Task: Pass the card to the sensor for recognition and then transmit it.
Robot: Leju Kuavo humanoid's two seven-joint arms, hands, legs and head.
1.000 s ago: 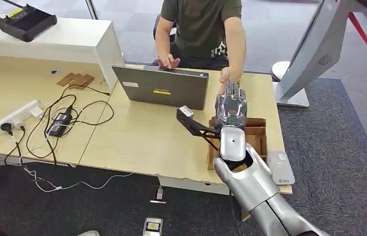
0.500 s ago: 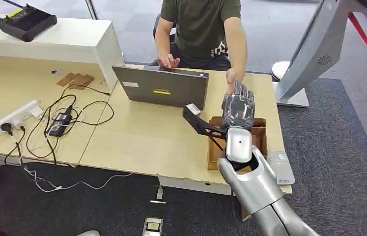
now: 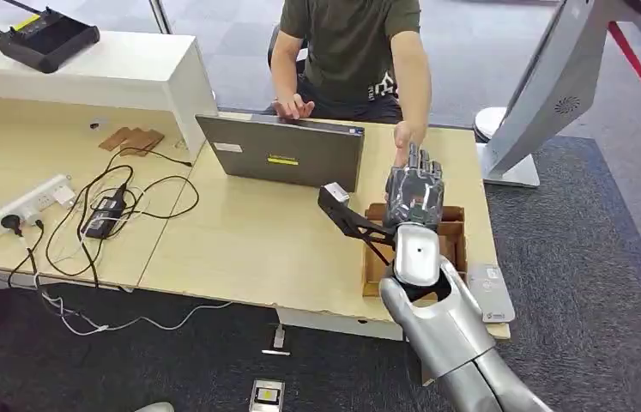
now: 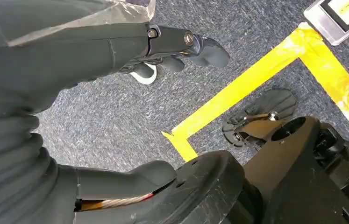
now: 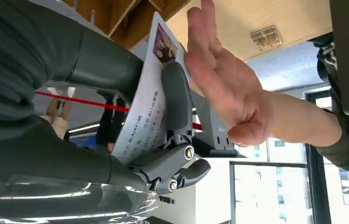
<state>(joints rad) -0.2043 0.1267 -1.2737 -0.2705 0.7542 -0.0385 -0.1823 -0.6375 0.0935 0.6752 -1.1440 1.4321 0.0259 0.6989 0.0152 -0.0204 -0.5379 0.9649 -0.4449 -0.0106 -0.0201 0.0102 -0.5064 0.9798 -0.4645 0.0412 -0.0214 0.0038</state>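
Over the right end of the desk (image 3: 239,249), in the head view, the right hand (image 3: 414,193) is raised with its fingers pointing away from the robot, above an open cardboard box (image 3: 454,230). A person's hand (image 3: 405,136) hangs just beyond those fingertips. The person sits behind an open grey laptop (image 3: 287,153); a white card reader (image 3: 490,292) lies at the desk's near right corner, beside the box.

In the left wrist view, the left hand (image 4: 130,51) hangs above grey carpet crossed by yellow tape (image 4: 256,70), its fingers loosely spread and holding nothing.

In the right wrist view, the right hand pinches the card (image 5: 146,100) between thumb (image 5: 176,100) and fingers; the card is printed with small text and a picture. The person's open palm sits just beside the card's far face, fingers extended along it; whether it touches I cannot tell.
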